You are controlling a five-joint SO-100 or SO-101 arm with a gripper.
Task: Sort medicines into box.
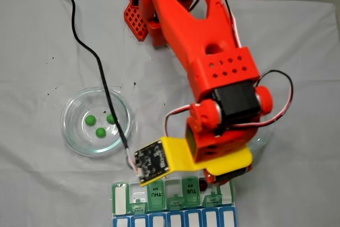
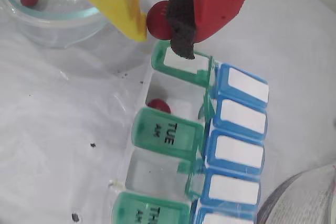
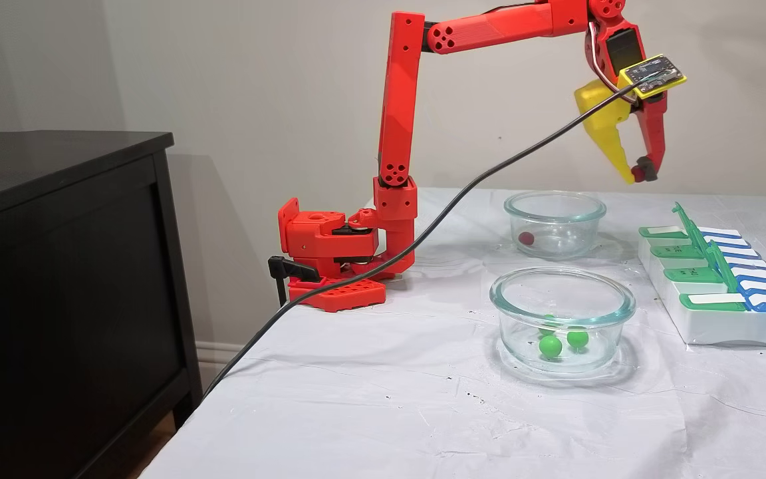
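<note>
I work in a home room. A dark cabinet (image 3: 57,266) stands beside my cloth-covered table (image 3: 389,399), against plain walls with a baseboard (image 3: 223,352).

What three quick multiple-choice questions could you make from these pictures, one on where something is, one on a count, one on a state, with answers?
1. Where is the red ball already in the pill organizer?
A. In an open compartment beside the TUE lid
B. Under a blue lid
C. On the tablecloth

2. How many green balls lie in the nearer glass bowl?
A. One
B. Three
C. Five

3. What is the gripper doing?
A. Open and empty
B. Shut on a red ball
C. Shut on a green ball

Answers: 1 A, the wrist view shows the ball in the uncovered compartment next to that lid. 2 B, a fixed view shows three. 3 B, the fingers pinch a red ball.
</note>
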